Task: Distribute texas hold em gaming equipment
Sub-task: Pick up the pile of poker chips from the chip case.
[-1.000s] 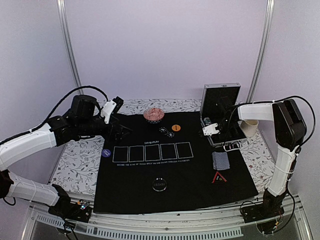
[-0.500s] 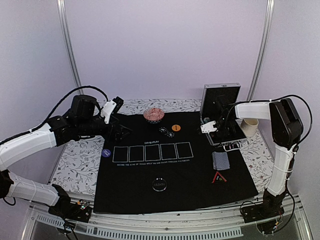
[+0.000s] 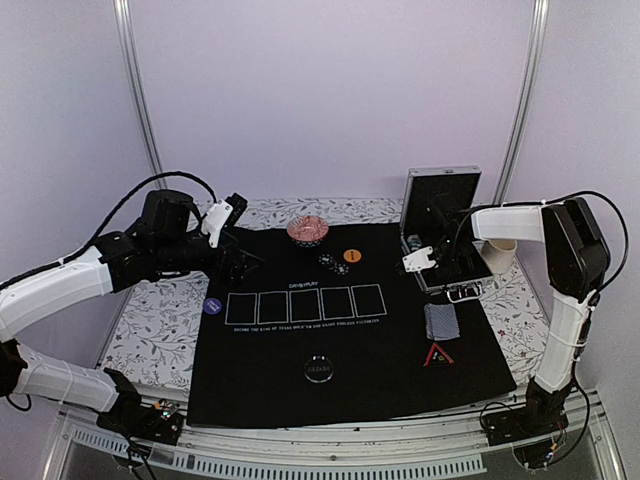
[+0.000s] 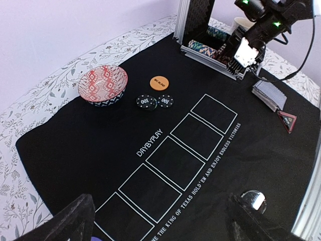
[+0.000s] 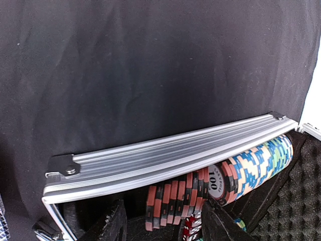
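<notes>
The black mat (image 3: 300, 340) fills the middle of the top view and carries 5 white rectangles in 1 row; above that row lie 2 black chips (image 4: 146, 102) marked 100, touching each other, with 1 orange button (image 4: 159, 83) just above them and 1 patterned bowl (image 4: 103, 85) to their upper left. 1 blue button (image 3: 211, 306) sits at the mat's left edge; 1 dark button (image 3: 319, 369) lies alone at lower centre. At the right, 1 deck of cards (image 3: 440, 320) lies below the open silver case (image 3: 445, 275), and 1 red-edged triangle (image 3: 437, 355) is just below the deck; 1 paper cup (image 3: 500, 252) stands right of the case.

The left gripper (image 4: 160, 213) hangs over the mat's left part, its 2 fingers (image 4: 65, 226) spread wide with nothing between them.

The right gripper (image 5: 163, 213) reaches into the case; its jaws stand part-spread on either side of 1 row of red chips (image 5: 175, 196), with 1 row of teal chips (image 5: 258, 165) to the right; whether the jaws pinch the red row cannot be told.
</notes>
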Action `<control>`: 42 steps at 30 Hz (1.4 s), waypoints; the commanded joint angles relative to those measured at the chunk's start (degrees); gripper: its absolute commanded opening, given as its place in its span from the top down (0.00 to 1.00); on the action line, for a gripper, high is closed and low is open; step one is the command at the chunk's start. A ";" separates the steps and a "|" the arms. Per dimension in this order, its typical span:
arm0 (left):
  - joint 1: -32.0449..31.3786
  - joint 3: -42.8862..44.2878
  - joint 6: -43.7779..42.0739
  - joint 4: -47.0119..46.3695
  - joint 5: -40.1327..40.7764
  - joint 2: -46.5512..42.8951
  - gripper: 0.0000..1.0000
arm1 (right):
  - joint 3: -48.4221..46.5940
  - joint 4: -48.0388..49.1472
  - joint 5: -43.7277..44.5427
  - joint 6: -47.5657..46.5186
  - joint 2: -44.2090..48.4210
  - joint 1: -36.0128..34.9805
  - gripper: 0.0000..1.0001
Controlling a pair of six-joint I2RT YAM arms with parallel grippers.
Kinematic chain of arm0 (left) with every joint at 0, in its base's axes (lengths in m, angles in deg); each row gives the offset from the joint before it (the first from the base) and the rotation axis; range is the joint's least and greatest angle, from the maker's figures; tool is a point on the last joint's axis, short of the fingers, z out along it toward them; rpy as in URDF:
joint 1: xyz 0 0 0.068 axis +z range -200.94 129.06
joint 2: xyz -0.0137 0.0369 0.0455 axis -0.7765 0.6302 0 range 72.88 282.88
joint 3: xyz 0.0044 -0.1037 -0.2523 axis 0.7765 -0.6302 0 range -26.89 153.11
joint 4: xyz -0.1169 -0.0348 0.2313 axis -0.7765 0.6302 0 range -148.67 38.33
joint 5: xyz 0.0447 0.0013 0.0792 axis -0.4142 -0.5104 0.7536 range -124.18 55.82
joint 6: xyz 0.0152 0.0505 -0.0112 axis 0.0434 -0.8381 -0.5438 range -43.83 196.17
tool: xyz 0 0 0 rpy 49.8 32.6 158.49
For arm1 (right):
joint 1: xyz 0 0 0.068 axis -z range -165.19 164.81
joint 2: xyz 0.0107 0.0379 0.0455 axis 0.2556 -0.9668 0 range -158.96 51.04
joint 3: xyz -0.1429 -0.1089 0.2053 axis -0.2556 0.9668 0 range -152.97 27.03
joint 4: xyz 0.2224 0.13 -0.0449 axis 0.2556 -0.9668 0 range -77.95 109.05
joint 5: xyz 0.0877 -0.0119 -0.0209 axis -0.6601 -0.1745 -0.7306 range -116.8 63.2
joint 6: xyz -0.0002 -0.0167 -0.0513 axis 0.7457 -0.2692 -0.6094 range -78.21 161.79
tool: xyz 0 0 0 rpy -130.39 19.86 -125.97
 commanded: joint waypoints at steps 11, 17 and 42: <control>0.84 -0.90 -0.13 -0.74 -1.70 -0.06 0.08 | 0.35 -0.99 0.49 0.50 1.21 -0.57 0.42; 0.85 -0.84 -0.04 -0.74 -2.26 0.11 0.08 | -1.20 -1.85 -1.79 1.34 2.34 -0.67 0.41; 0.83 -0.92 -0.12 -0.74 -2.76 -0.05 0.08 | -3.90 -4.70 -1.49 1.58 -0.92 -0.57 0.38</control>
